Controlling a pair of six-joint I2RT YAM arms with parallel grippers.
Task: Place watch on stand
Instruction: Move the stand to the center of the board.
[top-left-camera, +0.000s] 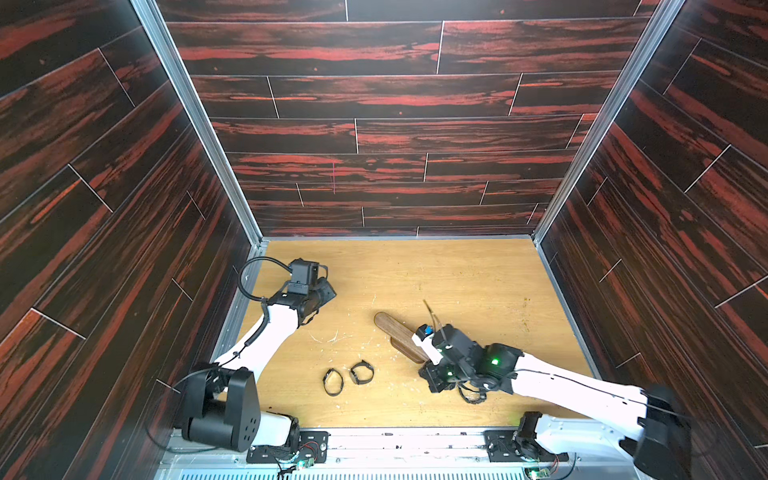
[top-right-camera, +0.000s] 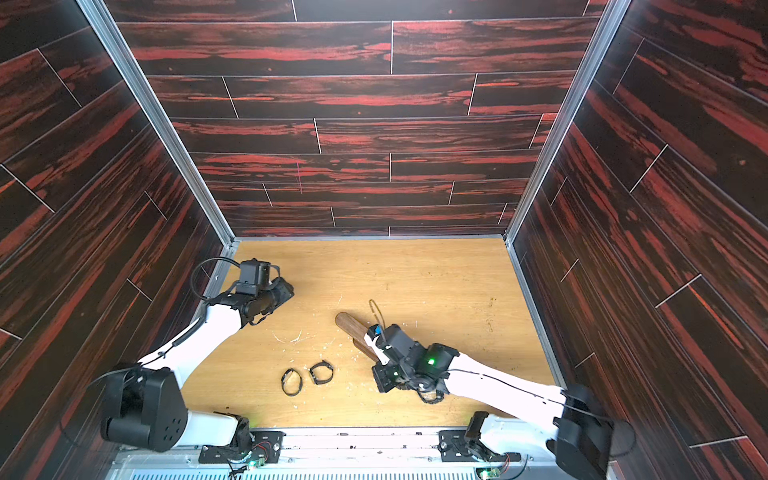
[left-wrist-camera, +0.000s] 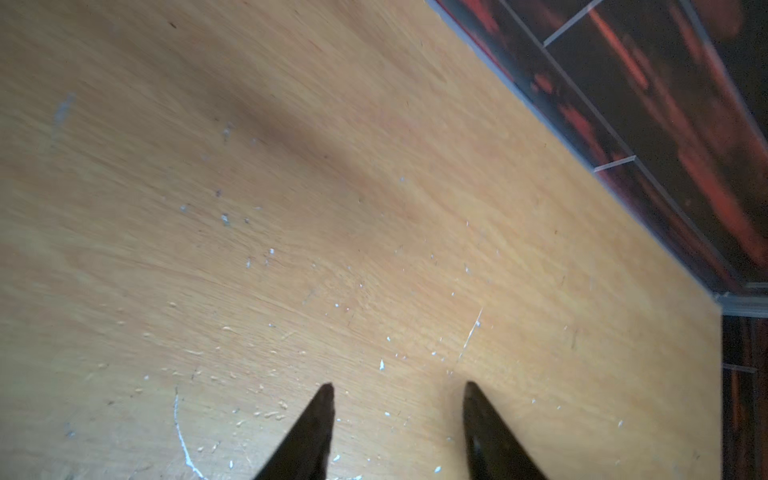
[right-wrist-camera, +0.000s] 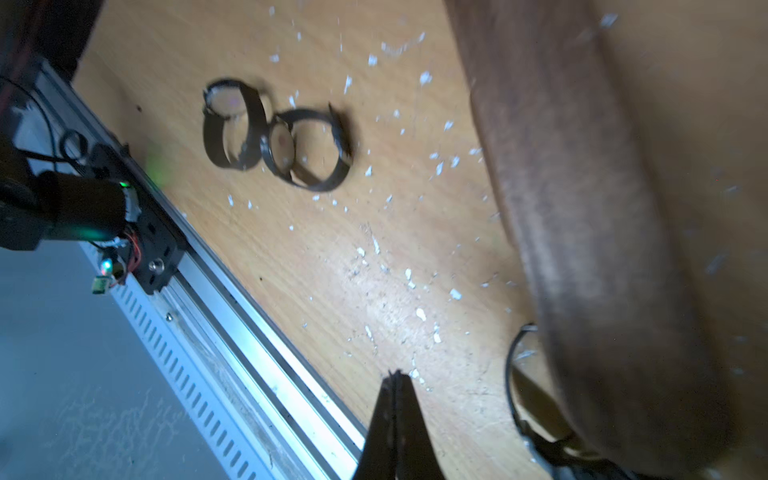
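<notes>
2 black watches lie side by side on the wooden table, between both arms and just left of the stand, whose long bar runs diagonally. The right gripper, nearer, hangs low beside the stand, jaws closed and empty. The left gripper hovers farther back, half open.

Light wooden table carries the stand, three black watches and pale flecks
</notes>
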